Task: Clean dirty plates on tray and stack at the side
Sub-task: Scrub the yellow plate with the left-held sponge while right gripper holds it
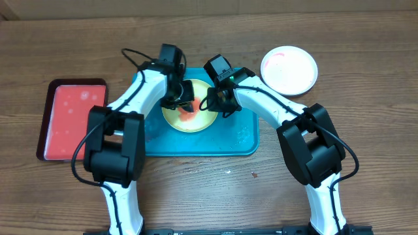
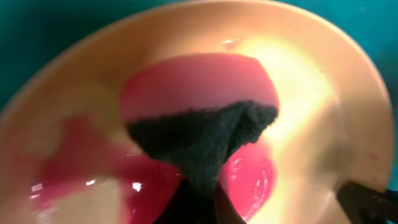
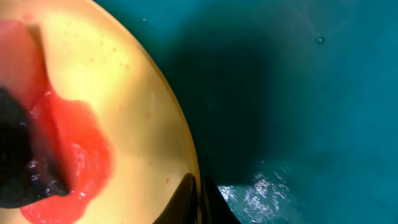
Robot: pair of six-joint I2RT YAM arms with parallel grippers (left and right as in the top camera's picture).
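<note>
Wooden worktop (image 1: 196,196) fills the overhead view, with the tray (image 1: 241,140) at its middle and both arms meeting over the yellow-green plate (image 1: 202,125) that lies in it. The left fingers (image 1: 177,98) come down on the plate's centre, while the right fingers (image 1: 212,101) sit at the rim on the side facing them. The plate is round, so no axis matters, and the red smear (image 1: 189,117) lies directly beneath the left fingers. A white plate (image 1: 289,70) rests off the tray, well apart behind the right fingers. A red tray (image 1: 72,121) lies well apart outside the left arm. No third plate is visible. From the left wrist, the left fingers (image 2: 199,208) are clamped narrow on a dark cloth (image 2: 199,140), whose folded tip presses into the red smear (image 2: 186,81) just ahead of them. The bare plate (image 2: 311,93) spreads all around. From the right wrist, the right fingers (image 3: 202,199) look pinched together on the rim of the plate (image 3: 124,93). The red smear (image 3: 81,155) and the cloth (image 3: 12,155) lie across the plate from them, and bare tray (image 3: 298,93) is on their other side. I judge that nothing blocks the wiping stroke, since the right arm only steadies the rim.
</note>
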